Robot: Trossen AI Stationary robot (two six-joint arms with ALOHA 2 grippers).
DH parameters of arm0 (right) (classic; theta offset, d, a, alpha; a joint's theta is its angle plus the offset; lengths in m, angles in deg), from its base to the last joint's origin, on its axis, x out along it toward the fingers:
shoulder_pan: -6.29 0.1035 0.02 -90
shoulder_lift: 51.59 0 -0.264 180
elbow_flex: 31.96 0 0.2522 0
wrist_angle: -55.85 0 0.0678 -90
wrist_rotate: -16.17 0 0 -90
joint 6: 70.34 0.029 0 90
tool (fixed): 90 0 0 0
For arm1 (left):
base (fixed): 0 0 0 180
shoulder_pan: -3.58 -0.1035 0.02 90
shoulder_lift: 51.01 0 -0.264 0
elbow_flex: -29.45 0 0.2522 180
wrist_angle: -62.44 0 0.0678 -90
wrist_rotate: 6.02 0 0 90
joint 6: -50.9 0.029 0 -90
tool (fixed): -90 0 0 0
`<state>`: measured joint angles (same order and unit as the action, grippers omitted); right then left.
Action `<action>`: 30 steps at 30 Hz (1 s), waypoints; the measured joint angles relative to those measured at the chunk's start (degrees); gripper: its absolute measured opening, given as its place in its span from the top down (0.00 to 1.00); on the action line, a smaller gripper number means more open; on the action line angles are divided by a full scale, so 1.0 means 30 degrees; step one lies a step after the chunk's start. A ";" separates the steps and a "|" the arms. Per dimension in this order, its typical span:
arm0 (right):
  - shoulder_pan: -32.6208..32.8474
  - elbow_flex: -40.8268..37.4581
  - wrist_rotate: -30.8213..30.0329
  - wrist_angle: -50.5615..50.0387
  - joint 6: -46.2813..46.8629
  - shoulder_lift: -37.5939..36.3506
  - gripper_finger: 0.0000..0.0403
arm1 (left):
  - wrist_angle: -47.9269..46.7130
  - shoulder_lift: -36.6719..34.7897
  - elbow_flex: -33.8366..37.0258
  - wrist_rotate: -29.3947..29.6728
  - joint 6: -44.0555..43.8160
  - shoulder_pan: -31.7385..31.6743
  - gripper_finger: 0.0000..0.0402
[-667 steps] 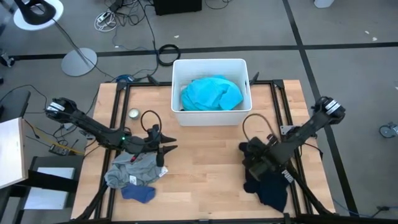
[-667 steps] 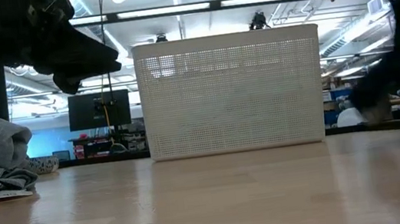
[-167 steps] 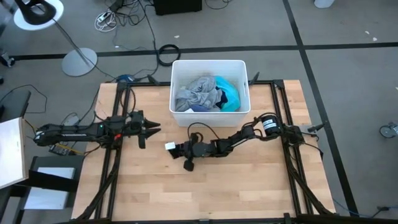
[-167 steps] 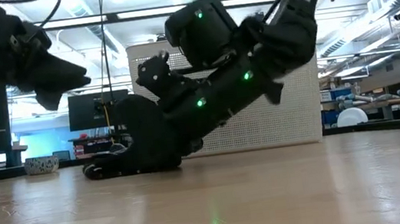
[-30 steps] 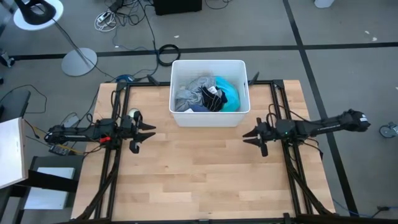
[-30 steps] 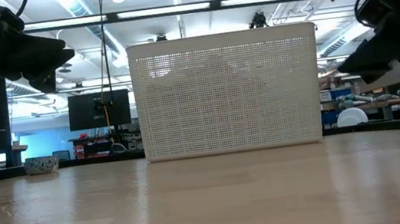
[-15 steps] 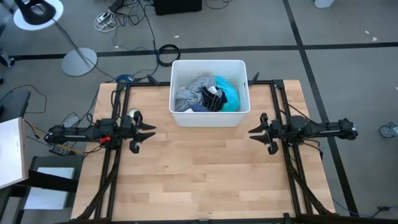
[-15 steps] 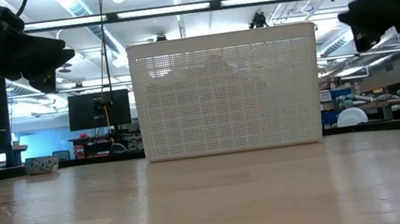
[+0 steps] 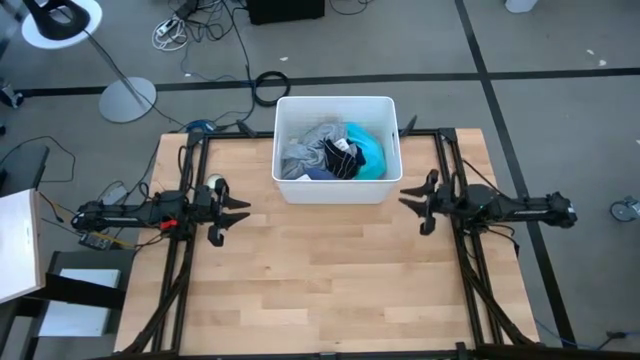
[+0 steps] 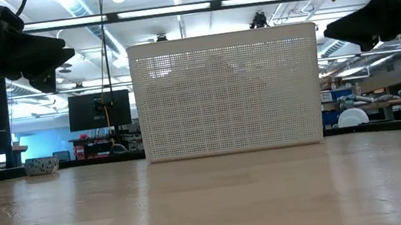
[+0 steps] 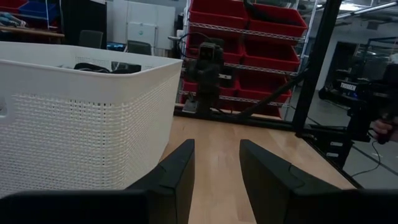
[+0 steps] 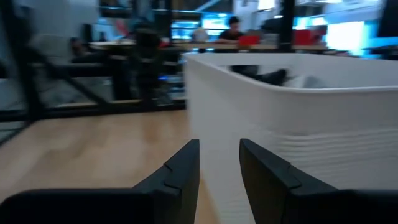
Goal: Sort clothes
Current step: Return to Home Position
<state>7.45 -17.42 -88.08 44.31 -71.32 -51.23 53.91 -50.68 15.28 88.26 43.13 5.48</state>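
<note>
High view: clothes [image 9: 335, 152] all sit piled in the white bin [image 9: 338, 100] at the far edge of the table [image 9: 330, 285], grey to its left, turquoise to its right, a dark piece between. The left gripper [image 9: 242, 212] is over the table's left part and the right gripper [image 9: 411, 206] over its right part, both pointing inward. Low view: bin centred, one gripper at each upper corner, both clear of the tabletop. Wrist views: each arm's fingers [image 11: 177, 177] stand moderately apart, holding nothing, with the bin wall just off to one side.
</note>
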 joint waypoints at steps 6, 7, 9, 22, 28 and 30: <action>-0.0310 0.0007 -0.2222 0.0180 -0.0183 0.0000 0.72 | 0.0007 0.0000 0.0000 0.0000 -0.0001 -0.0004 0.67; -0.0316 0.0007 -0.2353 0.0186 -0.0188 0.0000 0.72 | 0.0000 0.0000 0.0000 0.0000 -0.0001 -0.0004 0.67; -0.0316 0.0007 -0.2353 0.0208 -0.0138 0.0000 0.72 | 0.0007 0.0000 0.0000 0.0001 0.0005 -0.0002 0.67; -0.0316 -0.0029 -0.2330 0.0907 -0.0109 0.0000 0.71 | 0.0005 0.0002 0.0000 0.0000 -0.0001 -0.0001 0.67; -0.0316 -0.0029 -0.2275 0.0973 -0.0092 0.0000 0.71 | 0.0007 0.0000 0.0000 0.0000 -0.0001 0.0003 0.67; -0.0316 -0.0029 -0.2258 0.0973 -0.0087 0.0000 0.71 | 0.0006 0.0000 0.0000 0.0001 -0.0001 -0.0003 0.67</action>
<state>6.50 -17.51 -94.85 47.23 -71.58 -51.23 53.93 -50.68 15.28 88.26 43.13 5.48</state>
